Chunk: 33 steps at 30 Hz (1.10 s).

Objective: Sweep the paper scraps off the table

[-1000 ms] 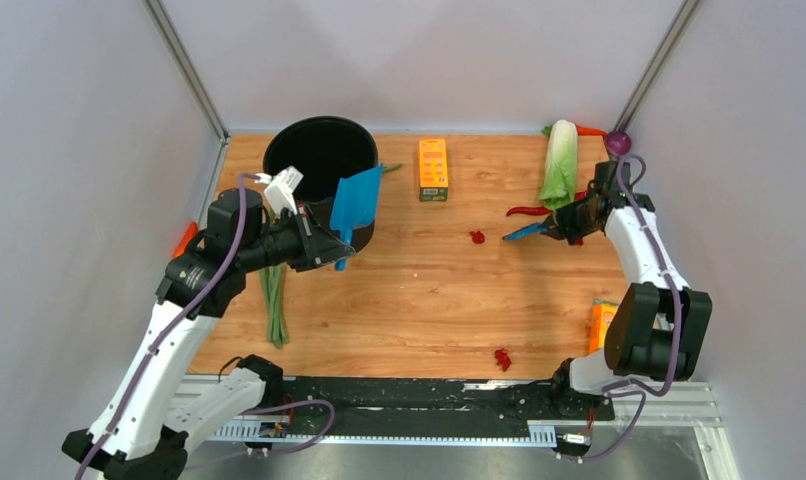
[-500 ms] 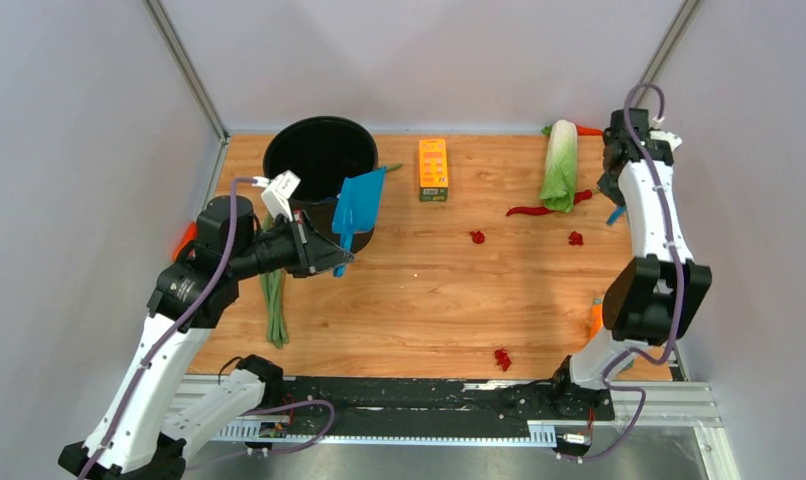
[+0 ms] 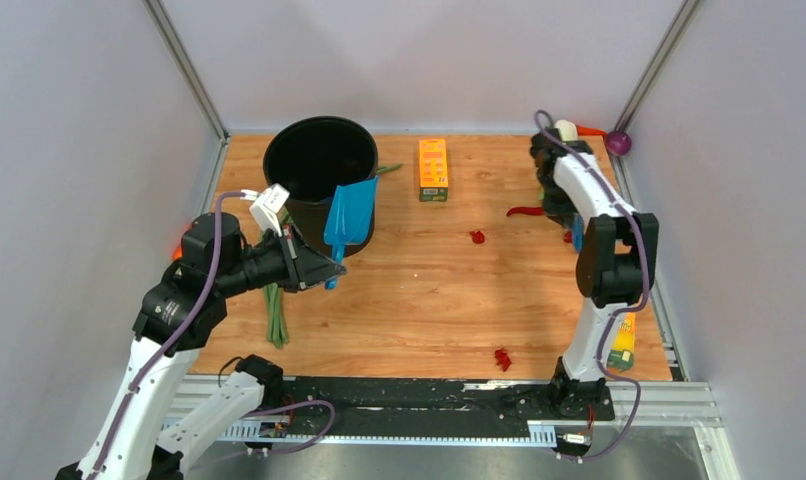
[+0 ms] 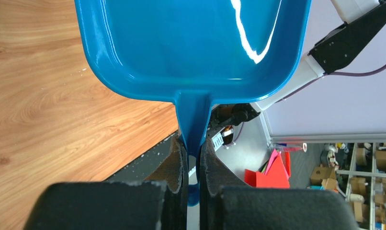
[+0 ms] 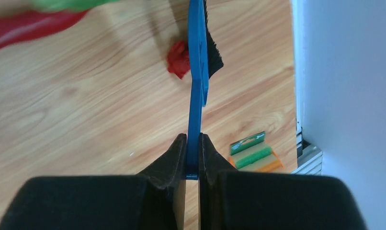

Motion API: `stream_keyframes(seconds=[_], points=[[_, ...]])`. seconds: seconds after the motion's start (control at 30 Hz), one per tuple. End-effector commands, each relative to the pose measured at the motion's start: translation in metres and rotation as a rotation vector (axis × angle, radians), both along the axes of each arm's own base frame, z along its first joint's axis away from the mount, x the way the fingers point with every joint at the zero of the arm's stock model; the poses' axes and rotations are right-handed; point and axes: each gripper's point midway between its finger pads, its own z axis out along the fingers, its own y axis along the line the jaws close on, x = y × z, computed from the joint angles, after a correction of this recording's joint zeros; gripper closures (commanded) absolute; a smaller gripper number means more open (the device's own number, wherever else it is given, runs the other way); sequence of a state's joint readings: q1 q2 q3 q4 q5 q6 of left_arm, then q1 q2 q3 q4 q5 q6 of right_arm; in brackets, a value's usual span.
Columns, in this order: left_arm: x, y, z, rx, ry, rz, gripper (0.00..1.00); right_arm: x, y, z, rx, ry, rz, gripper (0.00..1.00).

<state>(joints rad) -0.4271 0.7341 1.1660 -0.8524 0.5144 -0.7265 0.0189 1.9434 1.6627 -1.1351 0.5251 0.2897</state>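
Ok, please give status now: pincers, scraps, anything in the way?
Left pincer shut on dustpan. Right pincer shut on brush, beside a scrap. Chili close by.

No legible text anywhere, print on the orange box (image 3: 433, 169) too small to read

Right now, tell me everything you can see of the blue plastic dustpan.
The glossy blue plastic dustpan has a shallow tray with rounded corners, a raised rim and a narrow handle. The visible tray holds nothing. The left gripper clamps the handle, holding it above the wood-grain table beside the black pot.
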Motion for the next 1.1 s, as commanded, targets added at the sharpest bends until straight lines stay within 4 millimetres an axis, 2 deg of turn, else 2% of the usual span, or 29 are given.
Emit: stream_keyframes(seconds=[0.0,0.13,0.27,0.47,0.67,0.93,1.0,1.07], points=[[0.002,0.001,-0.001,0.012,-0.026,0.004,1.0,-0.013,0.062,-0.01,0.019,0.09,0.187,1.0],[0.003,0.001,0.0,0.009,-0.032,0.004,1.0,-0.028,0.091,-0.017,0.115,0.114,0.234,1.0],[0.005,-0.002,-0.003,0.003,-0.026,-0.001,1.0,-0.031,0.12,-0.017,0.209,0.081,0.288,1.0],[0.009,-0.004,-0.002,-0.003,-0.027,-0.002,1.0,-0.038,0.162,-0.01,0.187,0.075,0.455,1.0],[0.012,-0.004,-0.007,0.006,-0.014,0.003,1.0,-0.043,0.194,0.0,0.157,0.053,0.568,1.0],[0.008,0.0,-0.009,0.027,0.0,0.018,1.0,-0.063,0.235,0.019,0.173,0.022,0.682,1.0],[0.007,0.003,-0.008,0.031,0.0,0.027,1.0,-0.073,0.248,0.029,0.192,0.0,0.725,1.0],[0.006,0.004,-0.01,0.037,0.009,0.037,1.0,-0.082,0.257,0.047,0.213,-0.045,0.767,1.0]])
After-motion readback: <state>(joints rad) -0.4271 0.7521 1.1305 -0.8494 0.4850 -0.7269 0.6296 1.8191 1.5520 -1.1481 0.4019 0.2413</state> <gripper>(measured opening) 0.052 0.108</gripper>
